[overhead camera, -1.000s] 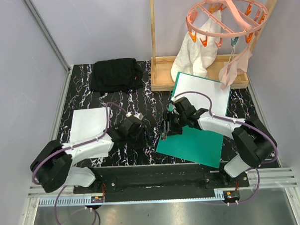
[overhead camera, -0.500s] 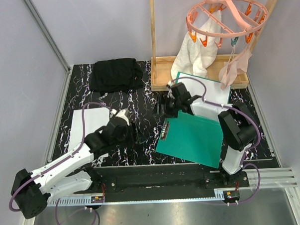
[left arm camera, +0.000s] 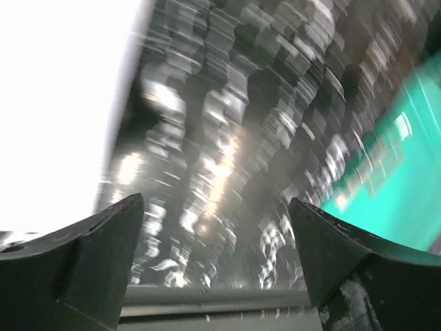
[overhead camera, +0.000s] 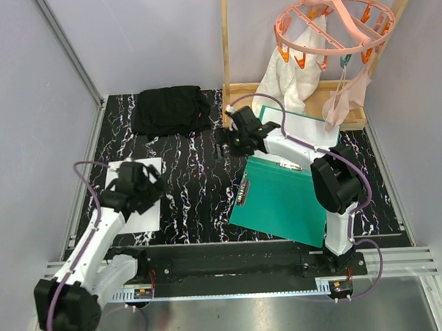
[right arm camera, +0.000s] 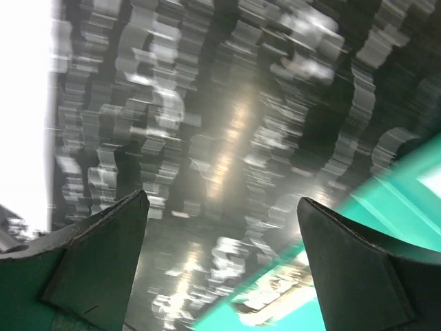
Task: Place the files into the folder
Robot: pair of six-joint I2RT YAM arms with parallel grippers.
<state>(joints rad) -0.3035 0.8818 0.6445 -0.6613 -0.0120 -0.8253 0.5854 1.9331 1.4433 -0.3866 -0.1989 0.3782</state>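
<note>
Both grippers gape empty, ready for paper.
Left gripper [left arm camera: 215,203] hovers over one sheet [overhead camera: 146,215] on the bench [overhead camera: 192,174]; right gripper [right arm camera: 222,200] beside the folder [overhead camera: 281,203], where the other sheet [overhead camera: 316,136] seemingly rests.

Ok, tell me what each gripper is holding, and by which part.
Nothing is held. The left gripper and the right gripper both stand open, with only blurred tabletop and, on the right, a corner of the folder showing between their jaws.

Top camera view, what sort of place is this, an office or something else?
Probably a robot lab test cell, not an office: plain panel walls on an aluminium frame, two robot arms fixed at the edge of the marbled table, and unrelated props, a teal folder and a peg hanger.
</note>
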